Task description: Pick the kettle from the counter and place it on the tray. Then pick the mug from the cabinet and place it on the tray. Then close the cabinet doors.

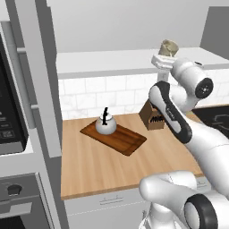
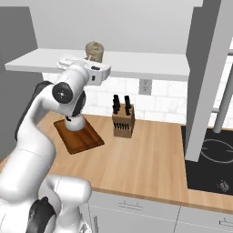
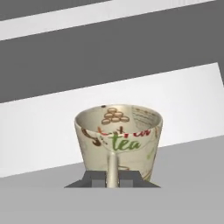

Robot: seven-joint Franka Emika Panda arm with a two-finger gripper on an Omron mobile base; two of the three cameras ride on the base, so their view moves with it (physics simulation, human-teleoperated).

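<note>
The beige printed mug stands on the cabinet's pale shelf, and my gripper is shut on its loop handle. From the base, the mug sits just beyond the raised hand, gripper at its near side. On the counter lies the reddish-brown tray, with the silver kettle at its back left end. My arm partly hides the kettle in the right base view. Both cabinet doors stand open.
A wooden knife block stands by the tiled wall, right of the tray. A black cooktop lies at the counter's right end. The tall grey oven column closes off the left side.
</note>
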